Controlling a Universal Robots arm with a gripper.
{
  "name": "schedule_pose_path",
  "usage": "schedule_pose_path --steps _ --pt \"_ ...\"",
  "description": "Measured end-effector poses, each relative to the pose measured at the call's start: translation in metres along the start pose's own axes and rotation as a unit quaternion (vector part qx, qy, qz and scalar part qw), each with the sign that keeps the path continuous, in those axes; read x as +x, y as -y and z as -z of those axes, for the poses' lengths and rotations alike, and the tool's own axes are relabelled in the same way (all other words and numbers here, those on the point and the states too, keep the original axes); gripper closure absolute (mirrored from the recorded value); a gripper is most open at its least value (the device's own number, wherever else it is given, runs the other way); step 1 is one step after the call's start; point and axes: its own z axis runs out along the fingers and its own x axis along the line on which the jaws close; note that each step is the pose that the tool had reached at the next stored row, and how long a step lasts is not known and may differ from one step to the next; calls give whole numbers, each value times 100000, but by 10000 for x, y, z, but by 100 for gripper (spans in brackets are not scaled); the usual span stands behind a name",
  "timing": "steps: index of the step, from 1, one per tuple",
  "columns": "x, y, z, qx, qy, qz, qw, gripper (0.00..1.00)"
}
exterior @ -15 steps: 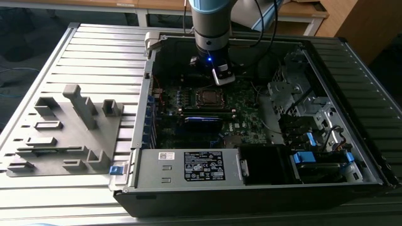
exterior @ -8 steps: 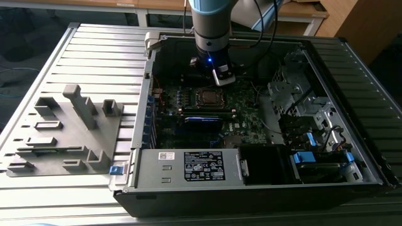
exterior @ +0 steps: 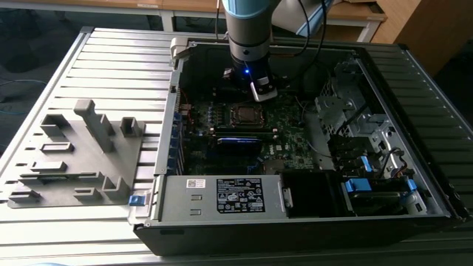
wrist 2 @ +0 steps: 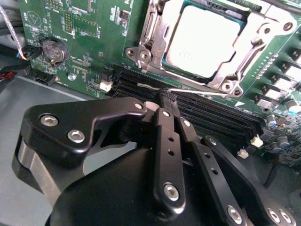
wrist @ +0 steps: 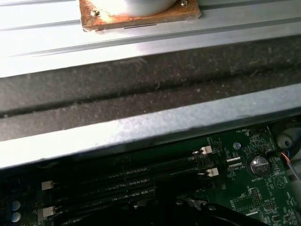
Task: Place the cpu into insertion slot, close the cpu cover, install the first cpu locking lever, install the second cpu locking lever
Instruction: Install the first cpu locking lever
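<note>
The cpu has a dull silver top and lies flat in its socket on the green motherboard. The silvery cpu cover lies down around the chip, framing it. A thin wire locking lever runs along the socket's edge nearest my gripper. My gripper is shut, its black fingertips pressed together and touching that wire beside the socket. In the exterior view the gripper hangs inside the open computer case, just behind the cpu.
Black memory slots run between my gripper and the socket. A coin battery sits on the board. The case holds a power supply at the front and a drive cage on the exterior view's right. A grey fixture lies outside.
</note>
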Motion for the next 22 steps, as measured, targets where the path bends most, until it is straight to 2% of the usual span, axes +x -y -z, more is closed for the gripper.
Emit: schedule_pose_path --steps 3,4,7,11,14,15,22 --pt "-9 -1 -8 139 44 -8 100000 89" --pt "-17 0 -15 427 130 -39 99999 89" --pt "-21 1 -21 899 243 -56 99996 89" --pt "-20 4 -32 1816 491 -3 99982 89" --pt "-19 7 -42 2907 827 145 99954 89" --pt "-19 7 -44 3024 861 162 99950 89" --pt "-18 2 -44 3043 876 131 99950 89"
